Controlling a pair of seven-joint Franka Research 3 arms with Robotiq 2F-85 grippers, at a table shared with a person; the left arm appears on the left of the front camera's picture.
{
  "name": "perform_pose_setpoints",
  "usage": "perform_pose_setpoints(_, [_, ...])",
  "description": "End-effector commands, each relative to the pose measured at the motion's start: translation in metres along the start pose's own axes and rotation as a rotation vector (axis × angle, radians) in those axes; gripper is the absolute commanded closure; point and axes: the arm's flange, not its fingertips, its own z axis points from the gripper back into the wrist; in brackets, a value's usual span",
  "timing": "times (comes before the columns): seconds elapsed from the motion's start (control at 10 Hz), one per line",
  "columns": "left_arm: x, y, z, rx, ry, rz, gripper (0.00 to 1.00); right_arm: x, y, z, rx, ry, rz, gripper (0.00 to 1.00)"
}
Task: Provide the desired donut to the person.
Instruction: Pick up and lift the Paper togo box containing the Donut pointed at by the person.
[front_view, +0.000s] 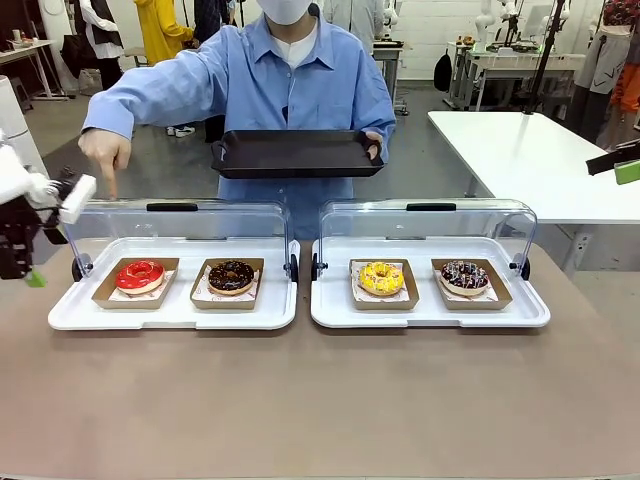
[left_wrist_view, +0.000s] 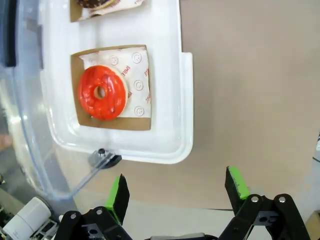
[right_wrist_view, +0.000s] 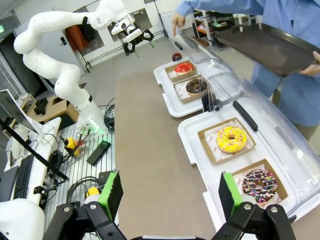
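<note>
While the person (front_view: 290, 70) is pointing 1 hand (front_view: 105, 150) down over the left end of the worktop (front_view: 320, 400), I am reading the red donut (front_view: 139, 274) as the one wanted. The fingertip is hanging just behind and above it, over the raised clear lid (front_view: 180, 225). That is my judgement only. The red donut is lying flat on paper in a brown card tray (front_view: 105, 295) at the left end of the left white tray (front_view: 170, 315), with the chocolate donut (front_view: 231, 276) just beside it toward the middle. The person's other hand (front_view: 372, 148) is holding out a black tray (front_view: 295, 155).

My left fingers (left_wrist_view: 117, 192) are hovering outside that white tray's left end, standing wide and holding nothing. In the left wrist view the red donut is sitting ahead of them and off to the view's left, with the tray's rim lying between. Being round, the donut is giving me no long axis to line up with, so I am thinking of squaring to the card tray's straight sides.

My right fingers (right_wrist_view: 111, 192) are also standing wide and empty, with the yellow donut (right_wrist_view: 231, 139) and the sprinkled donut (right_wrist_view: 259, 182) nearest them and the red one well apart, beyond 3 other donuts. The left arm is sitting nearer.
</note>
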Motion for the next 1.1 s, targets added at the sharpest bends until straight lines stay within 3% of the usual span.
perform_pose_setpoints(0.0, [0.021,0.013,-0.021,0.009,0.060,0.009,0.00,0.000,0.000,0.000,0.006,-0.008,0.003,0.00])
perform_pose_setpoints(0.3, [0.044,0.022,-0.046,-0.065,0.044,-0.014,0.00,0.000,0.000,0.000,0.006,-0.008,0.003,0.00])
perform_pose_setpoints(1.0, [0.044,0.017,-0.052,-0.068,0.043,-0.032,0.00,0.000,0.000,0.000,0.006,-0.008,0.003,0.00])
